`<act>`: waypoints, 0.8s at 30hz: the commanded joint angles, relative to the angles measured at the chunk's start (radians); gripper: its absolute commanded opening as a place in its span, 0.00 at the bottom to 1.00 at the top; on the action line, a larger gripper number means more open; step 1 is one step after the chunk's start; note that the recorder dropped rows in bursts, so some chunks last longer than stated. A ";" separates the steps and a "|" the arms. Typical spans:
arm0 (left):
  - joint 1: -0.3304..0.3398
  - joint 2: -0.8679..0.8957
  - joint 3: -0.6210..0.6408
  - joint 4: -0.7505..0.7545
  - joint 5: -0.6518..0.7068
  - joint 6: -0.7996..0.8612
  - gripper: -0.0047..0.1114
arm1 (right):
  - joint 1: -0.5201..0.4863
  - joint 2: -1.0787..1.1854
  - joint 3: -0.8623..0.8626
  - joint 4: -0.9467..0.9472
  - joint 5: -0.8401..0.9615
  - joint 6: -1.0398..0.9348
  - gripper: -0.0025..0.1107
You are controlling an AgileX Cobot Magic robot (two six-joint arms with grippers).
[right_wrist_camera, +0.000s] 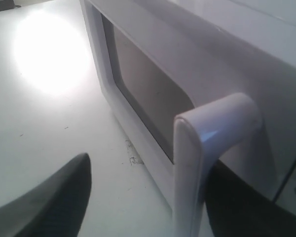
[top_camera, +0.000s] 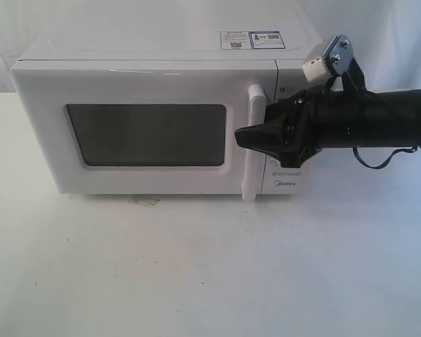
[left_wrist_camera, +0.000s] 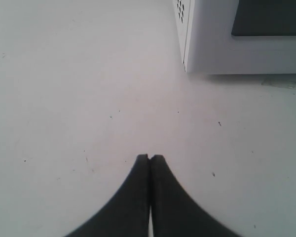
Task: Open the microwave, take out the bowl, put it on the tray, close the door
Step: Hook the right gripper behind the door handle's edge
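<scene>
The white microwave (top_camera: 154,119) stands on the table with its door (top_camera: 147,179) shut; the bowl is hidden and no tray shows. My right gripper (top_camera: 247,139) reaches in from the right at the door's vertical bar handle (top_camera: 254,105). In the right wrist view the gripper (right_wrist_camera: 148,165) is open and straddles the handle (right_wrist_camera: 192,163): one finger (right_wrist_camera: 237,207) sits behind the bar, the other (right_wrist_camera: 54,202) stands well apart in front of it. My left gripper (left_wrist_camera: 150,157) is shut on nothing, held up over the table, well back from the microwave.
A white table (top_camera: 196,267) spreads in front of the microwave, with a faint stain (top_camera: 144,201) by its base. A white cloth backdrop hangs behind. A thin cable (top_camera: 379,160) dangles from the right arm.
</scene>
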 commanded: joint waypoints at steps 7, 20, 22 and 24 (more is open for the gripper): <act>0.002 -0.005 0.005 -0.004 0.002 0.001 0.04 | -0.006 -0.034 -0.047 0.124 0.109 -0.021 0.47; 0.002 -0.005 0.005 -0.004 0.002 0.001 0.04 | 0.048 -0.032 -0.087 0.124 0.051 0.021 0.43; 0.002 -0.005 0.005 -0.004 0.002 0.001 0.04 | 0.064 -0.032 -0.093 0.124 -0.009 0.021 0.43; 0.002 -0.005 0.005 -0.004 0.002 0.001 0.04 | 0.085 -0.032 -0.098 0.124 -0.083 0.051 0.43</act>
